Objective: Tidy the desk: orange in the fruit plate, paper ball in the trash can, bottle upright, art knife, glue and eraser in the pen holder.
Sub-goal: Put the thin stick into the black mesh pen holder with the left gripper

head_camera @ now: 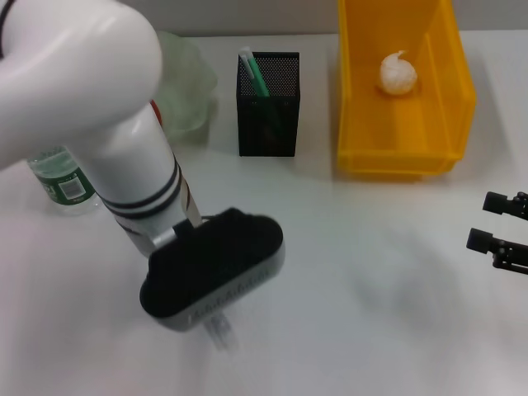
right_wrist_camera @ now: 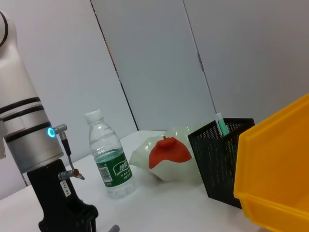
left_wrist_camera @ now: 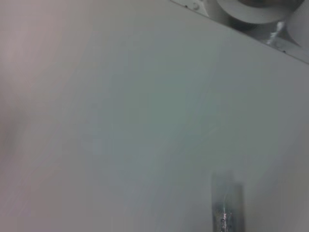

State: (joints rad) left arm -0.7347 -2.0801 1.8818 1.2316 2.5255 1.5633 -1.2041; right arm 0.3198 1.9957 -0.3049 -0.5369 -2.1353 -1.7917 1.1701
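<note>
The orange (right_wrist_camera: 167, 151) lies in the pale green fruit plate (head_camera: 191, 81), and the bottle (head_camera: 63, 182) stands upright at the left. Inside the yellow trash can (head_camera: 404, 157) rests the paper ball (head_camera: 398, 73). A green-and-white stick (head_camera: 252, 73) stands in the black mesh pen holder (head_camera: 268, 124); I cannot tell if it is the art knife or the glue. My left gripper (head_camera: 213, 276) hangs low over the near table, closed on a slim pale object (head_camera: 219, 332) that blurs in the left wrist view (left_wrist_camera: 227, 205). My right gripper (head_camera: 492, 221) waits open at the right edge. The eraser is out of view.
My white left arm (head_camera: 99, 99) covers much of the left side and part of the fruit plate. The plate, pen holder and trash can line the back of the white table (head_camera: 371, 313).
</note>
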